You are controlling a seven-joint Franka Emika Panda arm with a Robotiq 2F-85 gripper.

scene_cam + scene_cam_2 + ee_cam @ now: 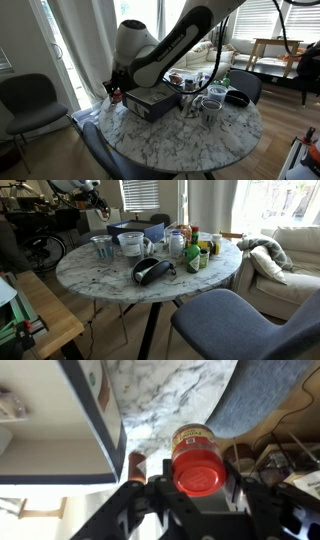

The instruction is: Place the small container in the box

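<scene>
To the left of your jaws, in the wrist view, is the dark wall of the box. Your gripper has its jaws closed on the small container. You can see its red lid facing the camera. The little pot is up in the air, just beside the box and not in it. Past the jaws is the marble table. To the right of the jaws is a grey chair. In an exterior view, the gripper hangs at the box's side.
</scene>
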